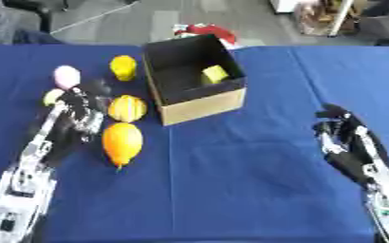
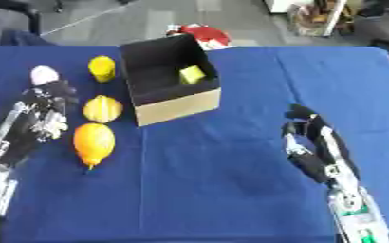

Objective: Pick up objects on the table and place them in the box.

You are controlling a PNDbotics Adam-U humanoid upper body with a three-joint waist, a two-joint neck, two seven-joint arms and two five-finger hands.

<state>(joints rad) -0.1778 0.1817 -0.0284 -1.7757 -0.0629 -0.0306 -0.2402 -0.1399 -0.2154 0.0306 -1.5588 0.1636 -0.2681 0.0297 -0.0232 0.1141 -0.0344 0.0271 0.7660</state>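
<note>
The box stood open on the blue worktop, toward the far middle, with a small yellow block lying inside it. Left of the box lay the fruit: a yellow piece at the back, a ribbed yellow-orange one just beside the box's near corner, and a larger orange one nearest the robot. A pink item and a small pale yellow-green one sat farther left.

The left robot hand lay among these, just beside the ribbed fruit and over the pale one, its fingers curled; whether they gripped anything could not be told. The right robot hand hung well apart on the right, fingers loosely bent and holding nothing.
</note>
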